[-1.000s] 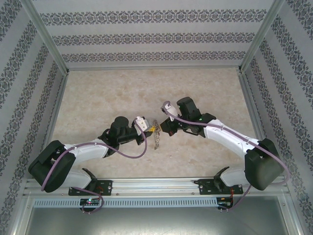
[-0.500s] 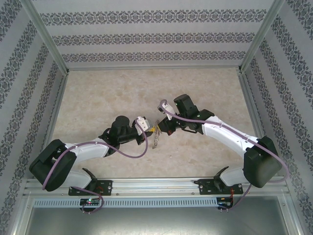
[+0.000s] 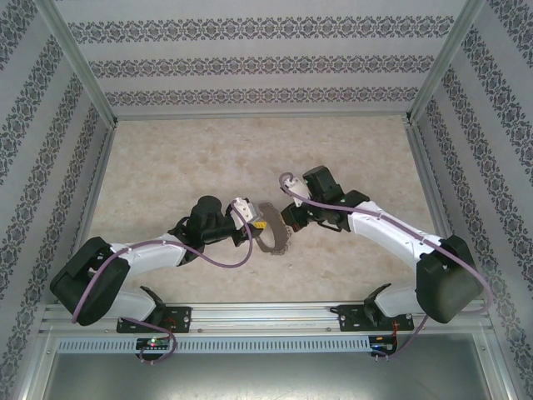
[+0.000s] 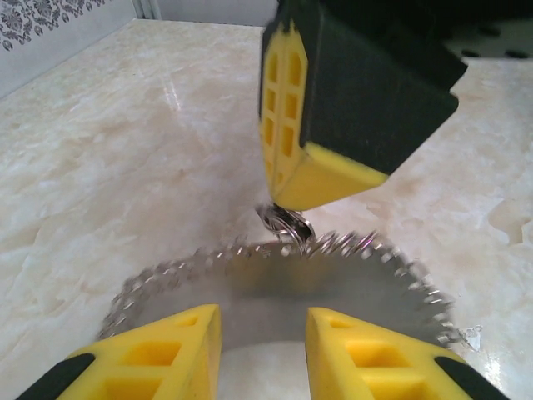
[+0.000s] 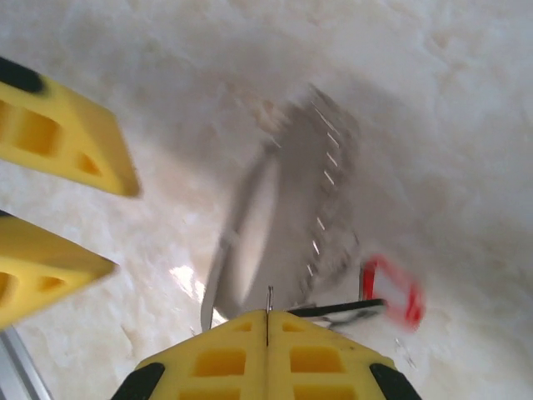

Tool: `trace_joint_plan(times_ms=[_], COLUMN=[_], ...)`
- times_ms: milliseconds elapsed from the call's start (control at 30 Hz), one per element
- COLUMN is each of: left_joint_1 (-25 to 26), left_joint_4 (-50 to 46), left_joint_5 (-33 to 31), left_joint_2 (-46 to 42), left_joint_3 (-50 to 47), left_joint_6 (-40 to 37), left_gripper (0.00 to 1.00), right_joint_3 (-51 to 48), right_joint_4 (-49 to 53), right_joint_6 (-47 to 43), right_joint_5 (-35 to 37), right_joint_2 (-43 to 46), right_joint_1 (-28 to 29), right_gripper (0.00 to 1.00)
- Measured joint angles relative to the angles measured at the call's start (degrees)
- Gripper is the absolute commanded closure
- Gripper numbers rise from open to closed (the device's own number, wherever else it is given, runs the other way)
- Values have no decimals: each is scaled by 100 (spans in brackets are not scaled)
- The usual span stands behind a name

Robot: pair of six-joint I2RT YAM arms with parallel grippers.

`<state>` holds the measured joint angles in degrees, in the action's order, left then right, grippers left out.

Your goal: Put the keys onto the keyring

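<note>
Your right gripper (image 5: 266, 323), pinched shut, holds the large silvery wire keyring strung with small rings (image 4: 275, 279) by its top, the red-tagged metal key (image 5: 398, 296) just beside it. Let the blurred loop settle, then bring your left gripper (image 4: 262, 325), fingers narrowly apart and empty, around its lower edge.

No writing, number, brand mark or sign could be read anywhere, since the red tag (image 5: 393, 293) was blurred with no legible mark and the walls (image 3: 250, 62) carried only a repeating ornament.
</note>
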<state>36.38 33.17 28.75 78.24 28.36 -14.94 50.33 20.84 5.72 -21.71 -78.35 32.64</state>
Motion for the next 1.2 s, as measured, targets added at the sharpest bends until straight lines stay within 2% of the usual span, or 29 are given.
trace_joint_plan(times_ms=[200,400,500,600,900,1000,1100,1200], left_joint_1=[0,0,0,0,-2,-11,-11,-44], left_joint_4=[-39,-61,-87,-105,-164,-210,-310,-337], left_joint_5=[-304,-905,-1154,-1381,-2031,-2225,-2439,-2625], left_joint_2=[-323,-664,-826,-946,-1360,-1504,-1620,-1727], left_joint_3=[-39,-243,-350,-391,-542,-634,-693,-785], left_joint_6=[4,55,72,101,216,260,334,385], left_gripper=[68,68,67,65,56,52,50,39], right_joint_3=[-492,-717,-765,-772,-1217,-1484,-1727,-1967], right_joint_4=[-7,-122,-149,-129,-199,-315,-479,-688], right_joint_6=[398,817,964,1117,1353,1373,1364,1338], right_joint_5=[295,216,339,778,1976,2330,2736,3230], right_joint_2=[7,-170,-177,-151,702,1248,1862,2424], right_joint_1=[-184,-243,-243,-251,-763,-855,-863,-929], right_gripper=[100,100,85,78,72,65,55,40])
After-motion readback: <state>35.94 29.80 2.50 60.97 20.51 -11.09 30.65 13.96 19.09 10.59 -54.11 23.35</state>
